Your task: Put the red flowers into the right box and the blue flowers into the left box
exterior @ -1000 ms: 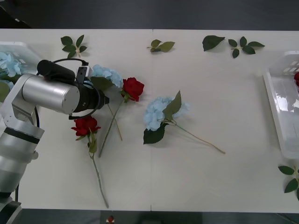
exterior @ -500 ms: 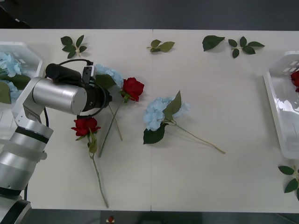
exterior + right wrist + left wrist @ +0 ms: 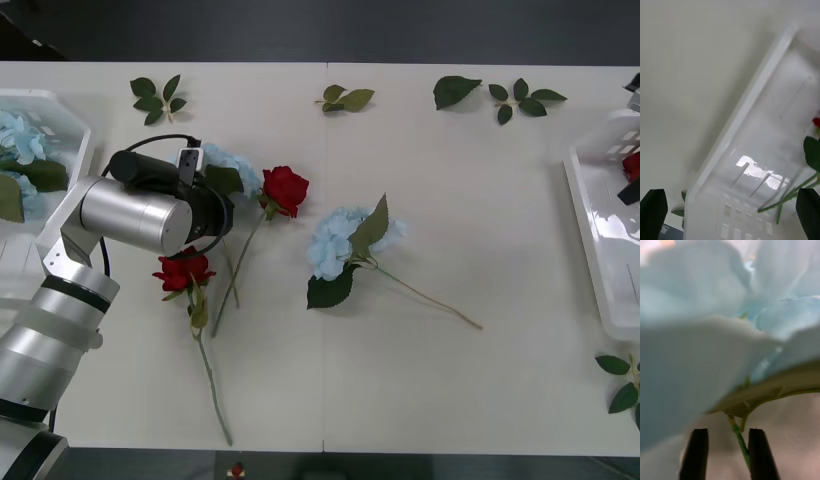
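My left gripper (image 3: 728, 435) is down at a blue flower (image 3: 228, 160) left of centre, under its silver wrist (image 3: 150, 215). Its black fingers (image 3: 696, 453) stand narrowly open, with the flower's green stem (image 3: 739, 437) between them and pale petals (image 3: 696, 333) just beyond. Two red flowers lie close by, one (image 3: 285, 188) beside that bloom and one (image 3: 183, 270) nearer me. Another blue flower (image 3: 335, 245) lies mid-table. The left box (image 3: 48, 100) holds blue blooms (image 3: 20, 135). My right gripper (image 3: 732, 195) hangs open over the right box (image 3: 737, 123) (image 3: 585, 210), which holds a red bloom (image 3: 816, 122) (image 3: 633, 165).
Loose green leaf sprigs lie along the far side (image 3: 155, 97) (image 3: 345, 98) (image 3: 500, 97) and at the near right (image 3: 625, 380). The long stems of the two roses (image 3: 212, 385) stretch toward the table's front edge.
The left arm has shifted a little to the right over the blue flower, and that flower's stem end has swung left. Dark parts of the right arm have appeared at the right edge.
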Robot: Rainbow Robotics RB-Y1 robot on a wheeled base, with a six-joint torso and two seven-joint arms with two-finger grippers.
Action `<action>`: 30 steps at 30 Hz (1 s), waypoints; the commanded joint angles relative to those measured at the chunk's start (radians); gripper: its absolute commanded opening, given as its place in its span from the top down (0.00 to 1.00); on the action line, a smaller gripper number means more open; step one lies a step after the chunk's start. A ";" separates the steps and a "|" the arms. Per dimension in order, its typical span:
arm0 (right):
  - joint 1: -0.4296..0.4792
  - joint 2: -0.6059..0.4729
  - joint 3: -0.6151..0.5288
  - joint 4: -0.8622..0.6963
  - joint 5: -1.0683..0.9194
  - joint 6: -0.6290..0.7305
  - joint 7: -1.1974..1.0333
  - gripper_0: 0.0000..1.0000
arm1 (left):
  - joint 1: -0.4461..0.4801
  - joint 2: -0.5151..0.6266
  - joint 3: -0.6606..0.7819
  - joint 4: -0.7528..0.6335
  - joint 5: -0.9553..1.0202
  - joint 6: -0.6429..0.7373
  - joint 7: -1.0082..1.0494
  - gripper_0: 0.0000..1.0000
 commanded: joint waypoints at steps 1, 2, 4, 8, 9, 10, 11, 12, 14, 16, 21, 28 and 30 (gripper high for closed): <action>-0.115 0.022 0.016 -0.099 0.005 0.046 0.073 0.00 | -0.032 -0.003 0.001 -0.015 -0.004 -0.009 -0.003 1.00; -0.127 0.036 0.014 -0.125 0.000 0.052 0.091 0.00 | -0.031 -0.003 0.003 -0.015 -0.004 -0.009 -0.003 1.00; -0.138 0.059 0.014 -0.157 0.007 0.061 0.097 0.00 | -0.032 -0.003 0.003 -0.015 -0.003 -0.009 -0.004 1.00; -0.153 0.119 0.016 -0.236 0.010 0.070 0.103 0.00 | -0.032 -0.003 0.003 -0.015 0.003 -0.009 0.000 1.00; -0.151 0.128 0.016 -0.242 0.010 0.072 0.105 0.00 | -0.032 0.000 0.001 -0.015 0.005 -0.009 0.002 1.00; -0.151 0.148 0.016 -0.257 0.014 0.075 0.105 0.00 | -0.032 0.001 0.003 -0.016 0.008 -0.009 0.000 1.00; -0.151 0.165 0.017 -0.268 0.019 0.078 0.105 0.00 | -0.032 0.005 0.003 -0.020 0.011 -0.009 0.002 1.00; -0.151 0.186 0.017 -0.282 0.031 0.081 0.105 0.00 | -0.031 0.009 0.003 -0.029 0.017 -0.003 0.005 1.00; -0.150 0.215 0.019 -0.329 0.083 0.081 0.097 0.00 | -0.032 0.020 0.018 -0.064 0.026 0.043 0.006 1.00; -0.150 0.235 0.031 -0.377 0.128 0.078 0.083 0.00 | -0.032 0.031 0.043 -0.112 0.046 0.101 0.006 1.00; -0.138 0.240 0.113 -0.521 0.212 0.015 -0.041 0.00 | -0.032 0.072 0.141 -0.257 0.146 0.293 -0.003 1.00; -0.118 0.224 0.289 -0.714 0.366 -0.201 -0.334 0.00 | -0.041 0.097 0.340 -0.471 0.233 0.497 -0.014 1.00; -0.118 0.232 0.333 -0.723 0.387 -0.261 -0.404 0.00 | -0.046 0.106 0.392 -0.536 0.236 0.531 -0.018 1.00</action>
